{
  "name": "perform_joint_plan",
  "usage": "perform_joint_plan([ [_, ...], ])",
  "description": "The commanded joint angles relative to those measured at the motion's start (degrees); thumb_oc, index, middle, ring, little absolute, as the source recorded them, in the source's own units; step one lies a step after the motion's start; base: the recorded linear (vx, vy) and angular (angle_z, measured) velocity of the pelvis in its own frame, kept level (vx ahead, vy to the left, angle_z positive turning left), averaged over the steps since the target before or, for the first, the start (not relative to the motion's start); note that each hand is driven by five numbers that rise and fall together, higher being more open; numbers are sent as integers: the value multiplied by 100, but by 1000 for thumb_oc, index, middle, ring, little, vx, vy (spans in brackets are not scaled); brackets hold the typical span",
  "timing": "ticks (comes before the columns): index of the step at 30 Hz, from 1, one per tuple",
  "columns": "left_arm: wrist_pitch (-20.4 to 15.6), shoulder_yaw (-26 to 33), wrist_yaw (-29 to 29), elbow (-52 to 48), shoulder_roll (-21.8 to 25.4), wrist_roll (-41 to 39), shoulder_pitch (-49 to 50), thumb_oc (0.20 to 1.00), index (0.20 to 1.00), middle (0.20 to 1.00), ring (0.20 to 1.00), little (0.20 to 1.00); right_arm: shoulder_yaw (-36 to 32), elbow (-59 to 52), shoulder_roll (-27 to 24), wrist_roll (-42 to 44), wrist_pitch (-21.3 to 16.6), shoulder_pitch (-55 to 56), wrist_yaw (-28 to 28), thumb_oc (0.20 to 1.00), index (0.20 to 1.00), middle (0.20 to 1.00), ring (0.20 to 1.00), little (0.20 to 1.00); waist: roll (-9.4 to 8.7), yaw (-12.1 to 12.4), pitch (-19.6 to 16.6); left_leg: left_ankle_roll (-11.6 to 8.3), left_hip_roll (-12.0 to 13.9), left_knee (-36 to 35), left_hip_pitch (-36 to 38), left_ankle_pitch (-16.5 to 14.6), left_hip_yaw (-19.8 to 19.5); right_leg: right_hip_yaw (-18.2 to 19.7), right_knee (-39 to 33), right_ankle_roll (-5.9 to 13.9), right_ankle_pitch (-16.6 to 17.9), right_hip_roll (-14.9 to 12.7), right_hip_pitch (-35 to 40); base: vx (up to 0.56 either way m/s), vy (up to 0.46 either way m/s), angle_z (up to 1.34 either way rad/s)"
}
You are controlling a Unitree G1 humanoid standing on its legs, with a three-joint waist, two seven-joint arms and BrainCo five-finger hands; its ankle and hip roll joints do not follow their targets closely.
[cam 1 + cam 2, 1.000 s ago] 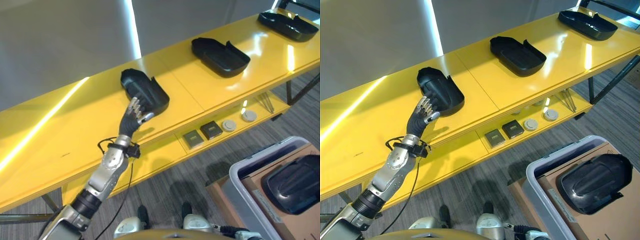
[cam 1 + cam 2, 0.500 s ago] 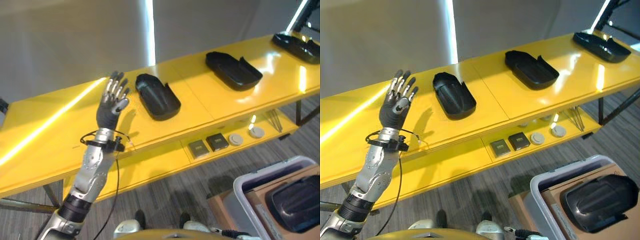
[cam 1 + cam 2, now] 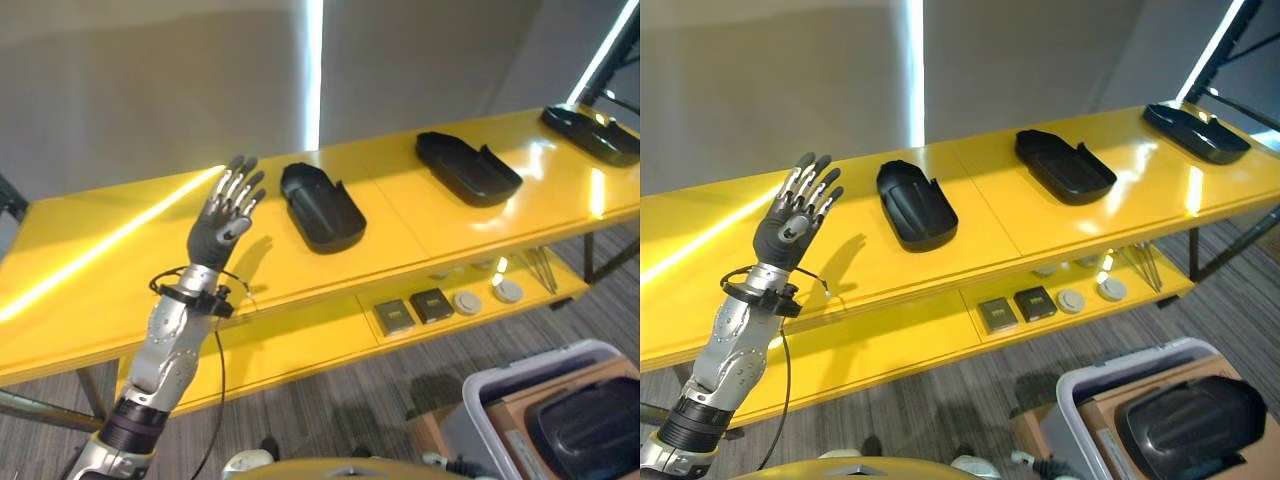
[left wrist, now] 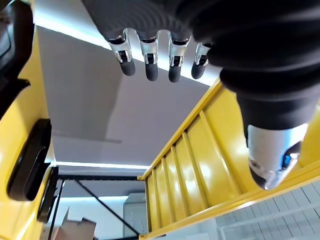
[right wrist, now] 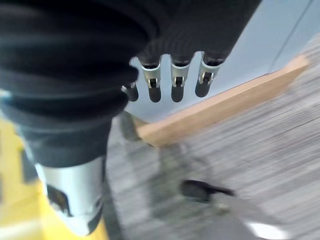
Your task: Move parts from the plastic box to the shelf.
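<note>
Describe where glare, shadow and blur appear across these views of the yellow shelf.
Left eye view: a bright streak of glare crosses the yellow shelf, and the raised left hand casts a shadow beside it. Right eye view: glare patches lie near the far black part. Right wrist view: the floor beyond the right hand is motion-blurred.
</note>
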Motion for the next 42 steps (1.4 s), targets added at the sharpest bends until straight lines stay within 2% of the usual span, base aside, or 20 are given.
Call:
perform_joint_plan([
  [1,-389,468,-278,-257,-80,-111,146,1000,1000,1000,1000,1000,-364,-2133,-465,510,-604,51,-821,1000,1000,1000,1000,1000,-250,-92,64,-45,106,1104,-408,-649,-313,500,105,123,-107,-10,-267,-88,113,-87],
  [2,-426,547,-304,-322,-66,-162,290,1000,1000,1000,1000,1000,-467,-2748,-514,537,-692,197,-894,1000,1000,1000,1000,1000,-258,-101,73,-24,66,1203,-433,-668,-480,635,79,123,-97,16,-268,-94,141,-104],
  [3,-508,655,-255,-404,-67,-106,499,1000,1000,1000,1000,1000,-608,-3634,-569,395,-580,386,-988,1000,1000,1000,1000,1000,-278,-107,55,13,-23,1328,-499,-669,-777,875,68,124,-84,44,-313,-78,117,-76],
  [4,-517,702,-283,-439,-75,-112,577,1000,1000,1000,1000,1000,-656,-3822,-584,315,-722,453,-989,1000,1000,1000,1000,1000,-292,-116,36,30,-69,1357,-543,-642,-898,971,70,125,-77,49,-354,-95,150,-120],
  [5,-571,810,-264,-552,-77,-104,784,1000,1000,1000,1000,1000,-803,-4684,-718,227,-642,607,-1026,1000,1000,1000,1000,1000,-297,-117,10,68,-178,1500,-616,-599,-1225,1240,59,133,-55,77,-404,-95,145,-133],
  [7,-572,908,-210,-666,-60,-78,945,1000,1000,1000,1000,1000,-980,-5484,-908,219,-757,640,-1106,1000,1000,1000,1000,1000,-295,-93,0,125,-386,1748,-707,-629,-1651,1643,73,175,-25,107,-474,-129,181,-159],
  [11,-494,913,-105,-679,46,-186,788,1000,1000,1000,1000,1000,-1312,-6231,-1190,395,-1015,402,-1179,1000,1000,1000,1000,1000,-234,-232,34,209,-578,1872,-673,-936,-1593,1974,185,315,18,40,-627,-199,223,-116],
  [16,-372,604,206,-593,227,-252,281,1000,1000,1000,1000,1000,-1691,-6909,-1447,621,-1090,-37,-1348,1000,1000,1000,1000,1000,-151,-519,270,428,-880,1710,-395,-1565,-1323,2275,319,706,428,-279,-1095,-237,264,-83],
  [19,-202,556,271,-624,176,-286,256,1000,1000,1000,1000,1000,-1837,-7222,-1415,834,-947,12,-1039,1000,1000,1000,1000,1000,-137,-596,432,534,-983,1644,-242,-1635,-1080,2032,346,828,565,-465,-1301,-195,190,-53],
  [21,-93,607,428,-747,90,-107,402,1000,1000,1000,1000,1000,-1717,-7334,-1217,967,-847,47,-739,1000,1000,1000,1000,1000,-131,-497,616,572,-902,1493,3,-1632,-455,1103,618,944,693,-757,-1494,-229,117,-117],
  [22,-83,605,425,-773,80,-86,423,1000,1000,1000,1000,1000,-1686,-7344,-1184,940,-853,37,-755,1000,1000,1000,1000,1000,-149,-474,633,581,-902,1467,16,-1609,-351,991,674,955,737,-806,-1538,-345,70,-235],
  [23,-111,601,493,-858,89,62,484,1000,1000,1000,1000,1000,-1489,-7413,-1036,740,-903,25,-783,1000,1000,1000,1000,1000,-145,-392,691,656,-850,1338,28,-1539,61,538,1316,956,818,-1002,-1623,-331,43,-220],
  [25,-159,552,500,-889,131,-25,508,1000,1000,1000,1000,1000,-1363,-7444,-957,697,-1006,23,-867,1000,1000,1000,1000,1000,-84,-364,678,732,-803,1197,-6,-1429,255,410,1775,888,720,-1107,-1613,-316,25,-149],
  [27,-176,465,615,-841,200,-56,363,1000,1000,1000,1000,1000,-1066,-7384,-747,495,-1127,-166,-1104,1000,1000,1000,1000,1000,33,-216,574,809,-672,872,-68,-1197,478,76,2309,728,299,-1362,-1254,-269,-93,-70],
  [29,-169,437,650,-826,217,-33,319,1000,1000,1000,1000,1000,-1009,-7365,-702,456,-1131,-211,-1128,1000,1000,1000,1000,1000,32,-175,538,804,-643,845,-102,-1150,476,4,2290,707,153,-1384,-1113,-124,-154,-67],
  [32,-143,401,816,-836,259,10,263,1000,1000,1000,1000,1000,-816,-7408,-609,415,-1117,-334,-1206,1000,1000,1000,1000,1000,-18,0,356,662,-469,751,-234,-954,518,-322,1828,708,-262,-1342,-616,-129,-391,-87],
  [33,-176,536,905,-809,321,-86,319,1000,1000,1000,1000,1000,-718,-7530,-660,488,-1038,-410,-1178,1000,1000,1000,1000,1000,-140,192,257,374,-223,765,-468,-785,655,-722,781,750,-280,-1143,-228,-141,-583,-85],
  [36,-151,655,897,-804,290,-392,444,1000,1000,1000,1000,1000,-760,-7594,-708,627,-921,-368,-1133,1000,1000,1000,1000,1000,-191,204,275,248,-32,713,-461,-691,566,-713,518,737,-192,-998,-266,-68,-406,-65],
  [38,-161,709,855,-768,220,-554,555,1000,1000,1000,1000,1000,-753,-7583,-726,656,-903,-316,-998,1000,1000,1000,1000,1000,-226,162,316,130,81,679,-453,-578,422,-542,394,607,-170,-808,-296,-15,-287,-39],
  [42,-294,802,800,-700,115,-514,781,1000,1000,1000,1000,1000,-763,-7514,-814,910,-858,-301,-756,1000,1000,1000,1000,1000,-275,274,287,46,22,649,-539,-520,-152,-227,256,412,-187,-535,-322,18,-204,-37],
])
